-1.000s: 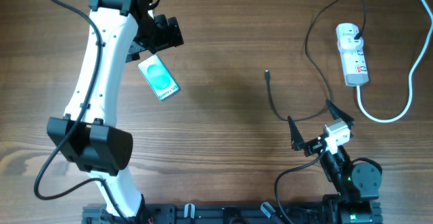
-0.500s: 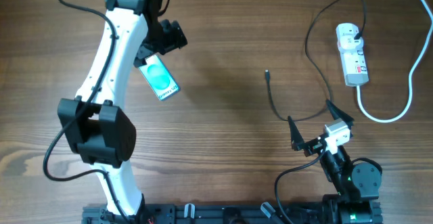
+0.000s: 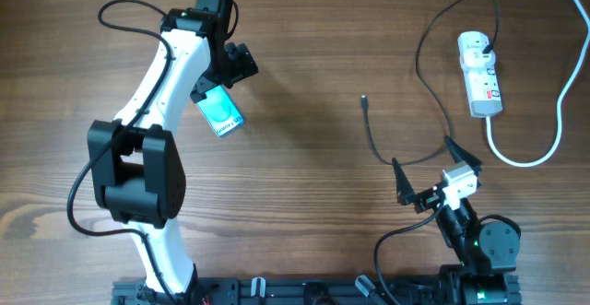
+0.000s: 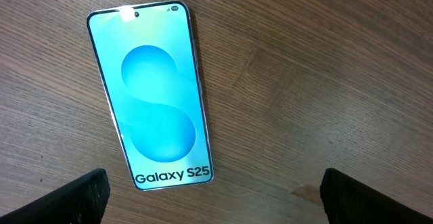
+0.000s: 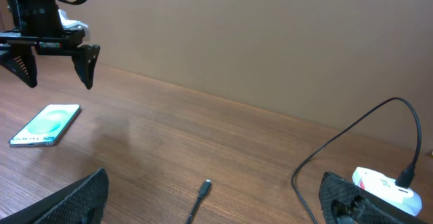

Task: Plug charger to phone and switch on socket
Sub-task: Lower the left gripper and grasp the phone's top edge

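Phone [image 4: 152, 95] is seen flat, screen up, beneath the left gripper [image 4: 216, 198], which is spread wide and holds nothing. Its jaws should be centred across the phone's long edges before being closed. Charger [image 3: 364, 100] tip is found well right of the phone, with the right gripper [image 3: 421, 153], likewise wide and empty, farther right.

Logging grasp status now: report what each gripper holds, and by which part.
Nothing is held. The left gripper hangs open above the phone, not touching it. The right gripper is open too, and the charger lies loose on the table.
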